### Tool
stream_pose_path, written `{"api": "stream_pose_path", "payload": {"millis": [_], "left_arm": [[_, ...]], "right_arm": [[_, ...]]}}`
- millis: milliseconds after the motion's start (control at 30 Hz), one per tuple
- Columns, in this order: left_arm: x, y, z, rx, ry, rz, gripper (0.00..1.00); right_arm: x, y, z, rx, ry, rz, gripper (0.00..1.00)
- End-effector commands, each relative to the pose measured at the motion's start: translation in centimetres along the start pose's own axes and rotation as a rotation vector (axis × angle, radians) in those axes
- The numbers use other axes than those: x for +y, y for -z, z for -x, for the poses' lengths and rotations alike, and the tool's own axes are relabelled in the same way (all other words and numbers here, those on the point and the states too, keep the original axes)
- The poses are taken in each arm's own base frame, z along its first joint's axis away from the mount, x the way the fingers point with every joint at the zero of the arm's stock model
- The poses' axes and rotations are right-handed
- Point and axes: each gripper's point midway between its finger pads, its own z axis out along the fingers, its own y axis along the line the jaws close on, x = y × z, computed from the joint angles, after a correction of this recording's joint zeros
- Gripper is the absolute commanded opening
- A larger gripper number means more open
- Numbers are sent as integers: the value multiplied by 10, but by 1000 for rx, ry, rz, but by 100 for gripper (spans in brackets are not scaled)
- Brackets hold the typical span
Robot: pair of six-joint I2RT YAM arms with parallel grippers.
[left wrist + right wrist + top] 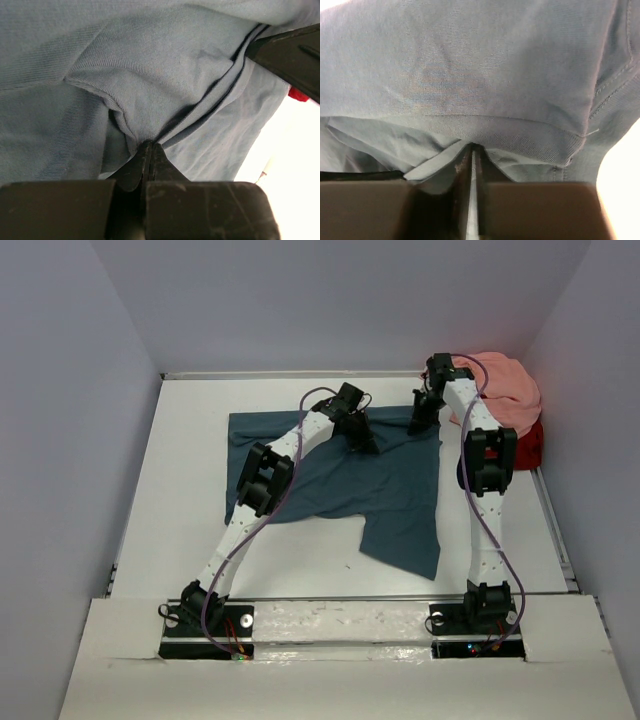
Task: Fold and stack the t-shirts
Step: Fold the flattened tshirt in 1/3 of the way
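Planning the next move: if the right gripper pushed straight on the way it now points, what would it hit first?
The right gripper would press into the teal shirt it is pinching; the table probably lies just beneath.

the table [180, 500] is white and flat. a dark blue shirt [400, 510] lies on it, near the middle and a bit to the right. most of it is spread out, but it has wrinkles, and one long part reaches toward the near edge. in the far right corner a pink shirt [505, 390] sits in a lump. a red shirt [532, 445] peeks out just under the pink one.
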Motion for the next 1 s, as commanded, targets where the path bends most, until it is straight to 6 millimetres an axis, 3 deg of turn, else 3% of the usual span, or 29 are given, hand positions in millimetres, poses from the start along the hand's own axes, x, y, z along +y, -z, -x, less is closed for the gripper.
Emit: {"api": "stream_pose_path", "payload": {"millis": [0, 367, 400, 467, 533, 600, 967], "left_arm": [[-25, 33, 2, -15, -40, -18, 0], [-24, 37, 9, -27, -35, -17, 0], [-24, 37, 10, -29, -36, -19, 0], [-24, 37, 11, -31, -35, -20, 0], [-25, 38, 11, -31, -35, -22, 0], [-25, 37, 10, -27, -35, -21, 0], [-22, 37, 6, -17, -40, -11, 0]], "right_arm": [[-2, 8, 9, -28, 24, -27, 0], [6, 25, 13, -54, 29, -8, 0], [7, 26, 14, -56, 29, -5, 6], [10, 26, 12, -40, 32, 15, 37], [8, 24, 6, -6, 34, 10, 56], [5, 18, 4, 9, 36, 1, 61], [-5, 8, 0, 28, 20, -42, 62]]}}
